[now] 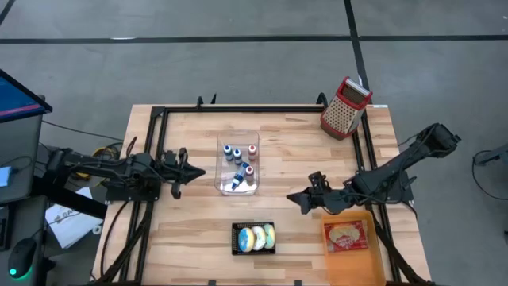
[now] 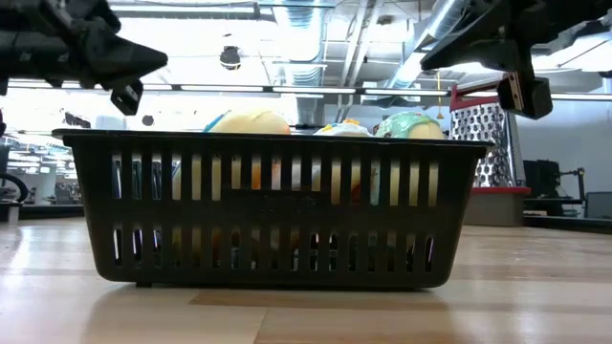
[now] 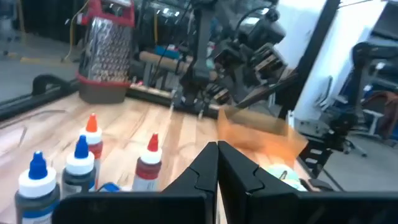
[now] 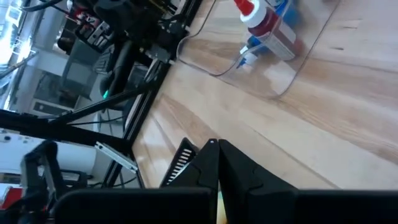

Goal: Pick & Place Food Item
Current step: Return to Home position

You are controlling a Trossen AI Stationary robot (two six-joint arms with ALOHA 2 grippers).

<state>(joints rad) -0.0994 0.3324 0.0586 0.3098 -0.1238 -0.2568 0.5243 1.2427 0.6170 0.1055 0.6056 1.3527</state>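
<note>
The red popcorn bag (image 1: 347,236) lies flat inside the orange bin (image 1: 349,259), at the lower right of the high view on the wooden table (image 1: 182,230). The bag is apart from both grippers.

The black bin (image 1: 235,238) stands at the bottom centre of the high view, well left of the orange bin. It holds round food items (image 1: 255,237) in yellow and pale blue-green. In the low view this slatted bin (image 2: 268,205) fills the middle of the frame, with the items (image 2: 247,122) showing above its rim.

The right gripper (image 1: 292,196) hangs over bare wood at right of centre in the high view, just up and left of the orange bin. It points toward the picture's left. In the right wrist view its fingers (image 4: 214,144) are pressed together with nothing between them.

The left gripper (image 1: 197,171) is at left of centre in the high view, just beside the left wall of the clear tray (image 1: 238,143), pointing right. In the left wrist view its fingers (image 3: 217,146) meet tip to tip, clenched on nothing.

The clear tray sits at the centre of the table and carries small bottles (image 1: 238,163) with blue, red and orange caps. A metal grater (image 1: 344,107) with a red top stands at the upper right corner of the table, well apart from both bins.
</note>
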